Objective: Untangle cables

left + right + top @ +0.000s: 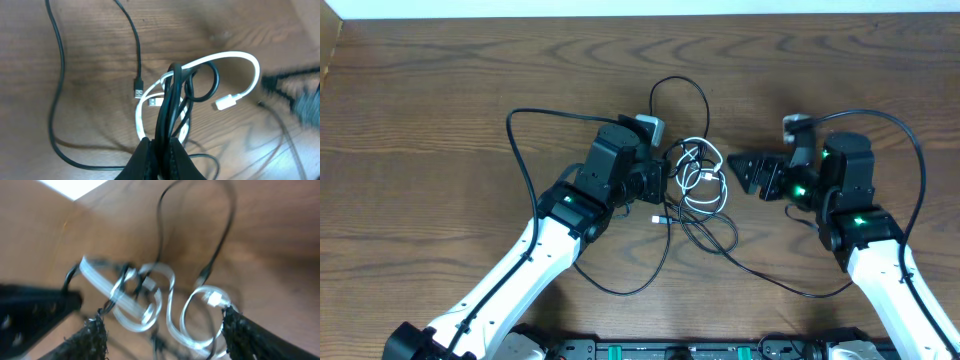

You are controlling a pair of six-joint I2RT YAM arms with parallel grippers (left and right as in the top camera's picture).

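The cables (704,181) lie tangled mid-table: a thin white cord (243,56) looped through black cords (167,107), with one black loop (681,88) reaching toward the far edge. My left gripper (664,186) sits at the tangle's left side, and in its wrist view the left gripper (160,140) is shut on a bundle of black strands. A black USB plug (138,89) and a white plug (225,102) lie loose on the wood. My right gripper (738,172) is just right of the tangle. The right gripper (165,332) is open, and blurred white loops (165,305) show between its fingers, untouched.
A thicker black wire (517,150) arcs out from the left arm, another (918,160) from the right arm. A long thin black cord (775,283) trails toward the right arm's base. The table's far edge (620,14) meets a white wall.
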